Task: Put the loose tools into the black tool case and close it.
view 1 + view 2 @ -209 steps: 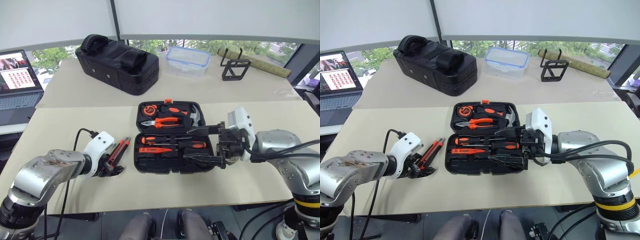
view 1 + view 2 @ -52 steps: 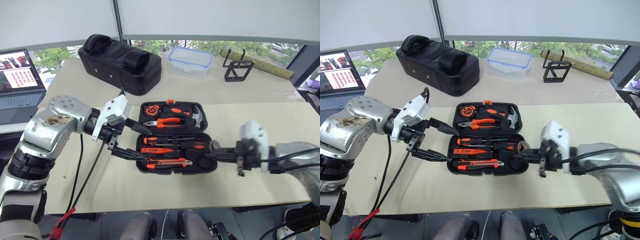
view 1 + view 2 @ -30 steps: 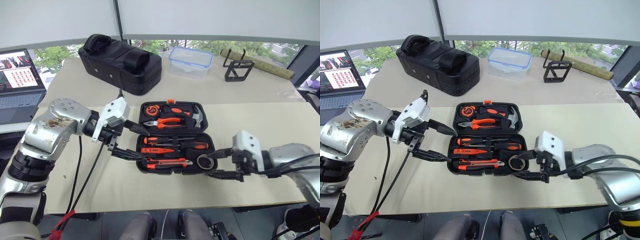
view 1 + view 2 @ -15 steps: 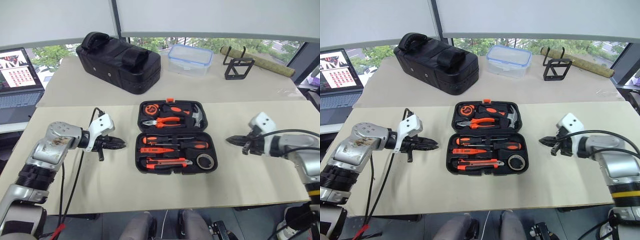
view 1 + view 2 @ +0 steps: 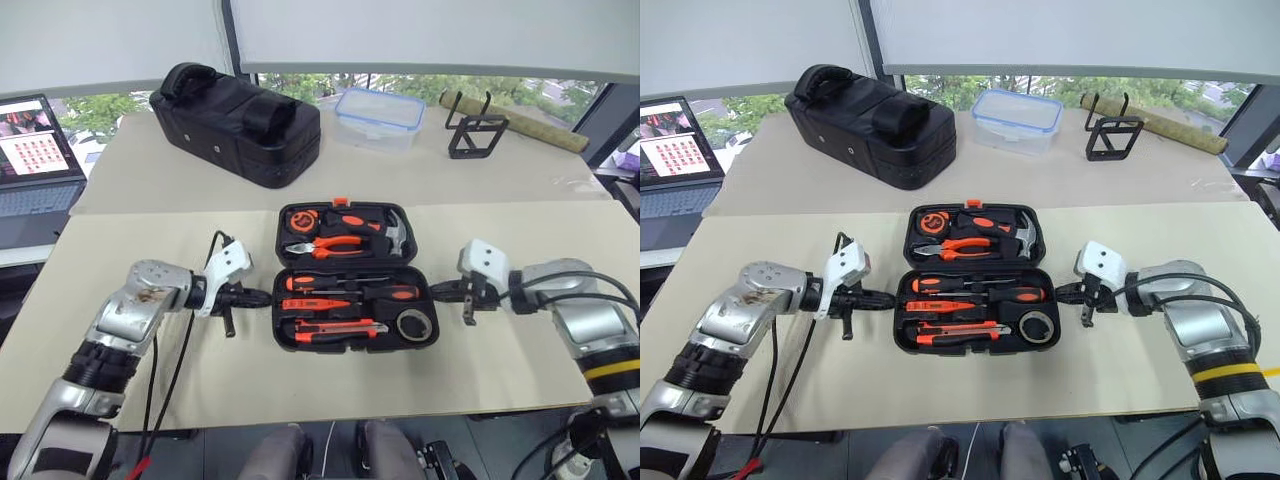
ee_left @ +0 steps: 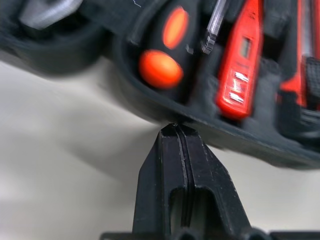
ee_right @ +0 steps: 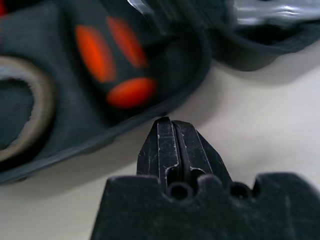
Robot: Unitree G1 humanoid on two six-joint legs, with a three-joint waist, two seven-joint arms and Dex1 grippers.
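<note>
The black tool case (image 5: 300, 343) lies open on the near table. Its near half holds two black-and-orange screwdrivers (image 5: 330, 281) (image 5: 385, 292), the slim orange tester (image 5: 315, 302), the utility knife (image 5: 335, 325) and the tape roll (image 5: 411, 323). My left gripper (image 5: 262, 297) is shut and empty, its tips at the case's left edge. In the left wrist view the left gripper (image 6: 176, 129) meets the rim below the tester (image 6: 240, 75). My right gripper (image 5: 437, 295) is shut and empty at the right edge. In the right wrist view the right gripper (image 7: 170, 122) sits near the tape roll (image 7: 30, 115).
The case's far half holds pliers (image 5: 335, 243) and a hammer (image 5: 395, 232). On the back table stand a black fabric bag (image 5: 235, 123), a clear blue-rimmed box (image 5: 378, 118) and a black wire stand (image 5: 472, 137). A laptop (image 5: 35, 150) sits at far left.
Both grippers were open at the case's edges a second ago and have shut. The tape roll now lies in the case. The right hand dropped low and both hands closed in on the case's two sides.
</note>
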